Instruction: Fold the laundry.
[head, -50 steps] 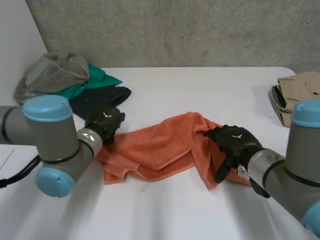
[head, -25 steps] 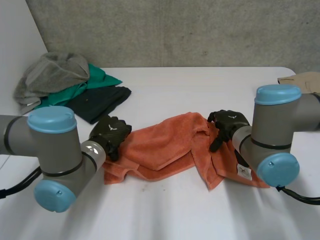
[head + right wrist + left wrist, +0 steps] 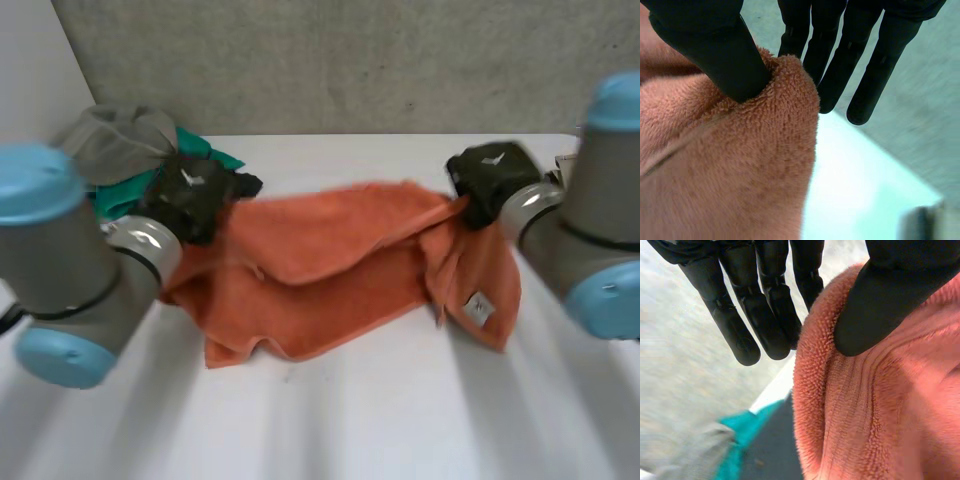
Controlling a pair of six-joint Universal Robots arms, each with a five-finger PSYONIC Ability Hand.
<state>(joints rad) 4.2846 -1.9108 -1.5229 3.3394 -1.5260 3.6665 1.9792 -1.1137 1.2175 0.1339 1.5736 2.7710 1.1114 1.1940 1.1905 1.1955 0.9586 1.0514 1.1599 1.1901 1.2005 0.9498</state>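
At the far left of your table (image 3: 350,420), a grey garment (image 3: 115,135) is lying heaped over a green garment (image 3: 205,150), with a dark garment (image 3: 248,183) showing just beside them. Right in front of that pile, your left arm (image 3: 90,260) is reaching in, and the left hand (image 3: 190,195) is gripping the left end of the orange towel (image 3: 330,260). In the left wrist view you are seeing the thumb (image 3: 885,295) pressing onto the towel's (image 3: 865,410) rolled edge while the fingers (image 3: 760,305) are running straight behind it, so the cloth is being pinched between them. The towel is stretching across between your two hands, sagging in the middle, with its lower edge appearing to rest on the table. Its right end is hanging below the right hand (image 3: 492,178), with a small white label (image 3: 478,307) showing on it. That hand is pinching the towel's upper right corner: in the right wrist view the thumb (image 3: 710,45) is clamping a fold of the cloth (image 3: 730,170) against nearly straight fingers (image 3: 860,60). Your right arm (image 3: 600,220) is coming in from the right side.
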